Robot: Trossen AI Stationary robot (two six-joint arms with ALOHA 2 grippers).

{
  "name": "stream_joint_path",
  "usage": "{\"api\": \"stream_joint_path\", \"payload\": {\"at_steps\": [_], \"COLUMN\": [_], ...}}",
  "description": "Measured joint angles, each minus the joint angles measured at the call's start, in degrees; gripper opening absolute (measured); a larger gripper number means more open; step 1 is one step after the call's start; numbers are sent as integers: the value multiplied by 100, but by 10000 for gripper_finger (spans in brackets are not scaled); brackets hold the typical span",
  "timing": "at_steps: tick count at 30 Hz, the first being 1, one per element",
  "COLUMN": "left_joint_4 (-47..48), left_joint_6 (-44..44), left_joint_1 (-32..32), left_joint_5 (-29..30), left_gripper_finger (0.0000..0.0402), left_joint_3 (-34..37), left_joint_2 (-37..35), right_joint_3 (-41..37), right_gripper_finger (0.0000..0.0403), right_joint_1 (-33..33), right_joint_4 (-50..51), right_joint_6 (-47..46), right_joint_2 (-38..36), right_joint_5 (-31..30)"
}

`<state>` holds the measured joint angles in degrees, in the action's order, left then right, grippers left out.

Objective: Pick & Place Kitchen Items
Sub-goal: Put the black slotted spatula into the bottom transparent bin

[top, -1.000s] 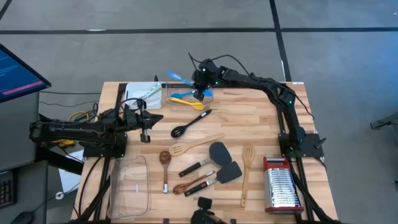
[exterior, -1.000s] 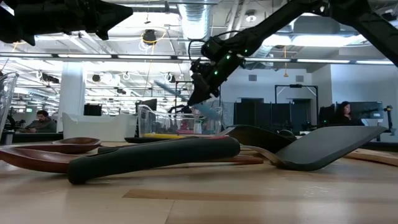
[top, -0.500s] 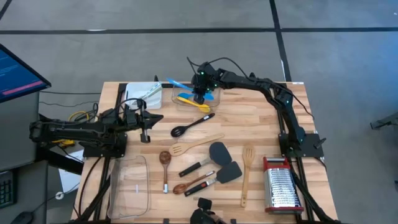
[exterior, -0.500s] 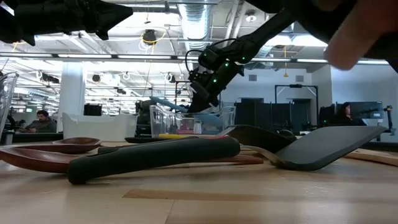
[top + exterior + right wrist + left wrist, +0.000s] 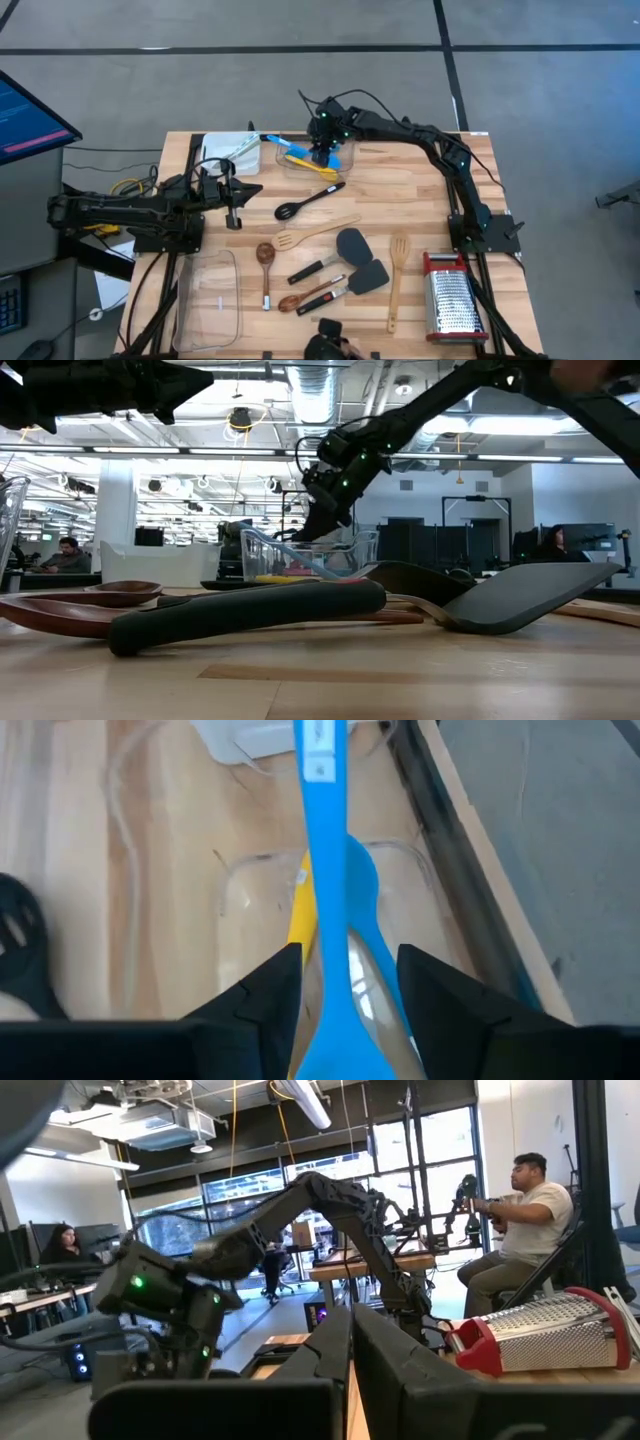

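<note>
A clear tub (image 5: pixel 276 165) stands at the table's far middle, with a yellow spoon (image 5: pixel 312 170) inside. A blue spoon (image 5: pixel 322 840) lies slanting in the tub, its handle (image 5: pixel 270 139) resting over the left rim. My right gripper (image 5: pixel 321 153) hangs open just above the tub. Its fingers (image 5: pixel 270 995) stand on either side of the blue spoon's bowl end, with gaps showing. A second blue bowl (image 5: pixel 362 880) shows beneath. My left gripper (image 5: pixel 245 190) waits shut at the table's left, with nothing in it.
A black slotted spoon lies just in front of the far tub. On the table's near half lie wooden spatulas (image 5: pixel 315 232) (image 5: pixel 398 280), a wooden spoon (image 5: pixel 265 262) and grey spatulas (image 5: pixel 352 243). A steel grater (image 5: pixel 455 300) stands near right, an empty clear tub (image 5: pixel 210 300) near left, a white tray (image 5: pixel 230 152) far left.
My right gripper has come down over the far tub, opened and let go of the blue spoon. The spoon, which was held raised above the tub, now lies slanting in it with its handle on the left rim.
</note>
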<state>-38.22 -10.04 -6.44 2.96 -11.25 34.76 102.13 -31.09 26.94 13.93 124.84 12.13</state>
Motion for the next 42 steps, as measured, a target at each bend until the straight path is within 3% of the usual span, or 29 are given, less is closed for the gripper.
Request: {"api": "stream_joint_path", "payload": {"at_steps": [9, 18, 30, 42], "left_joint_4": [0, 0, 13, 28], "left_joint_6": [0, 0, 184, 304], "left_joint_1": [-1, -1, -1, 1], "left_joint_5": [0, 0, 0, -2], "left_gripper_finger": [4, 4, 4, 4], "left_joint_3": [0, 0, 0, 138], "left_joint_2": [0, 0, 0, 22], "right_joint_3": [1299, 2111, 2111, 2111], "right_gripper_finger": [116, 8, 1, 1], "right_joint_1": [108, 306, 594, 969], "right_joint_4": [1756, 3445, 4002, 4207], "right_joint_6": [225, 662, 1048, 1020], "right_joint_2": [-4, -4, -163, -1489], "right_joint_5": [-3, -18, -168, -173]}}
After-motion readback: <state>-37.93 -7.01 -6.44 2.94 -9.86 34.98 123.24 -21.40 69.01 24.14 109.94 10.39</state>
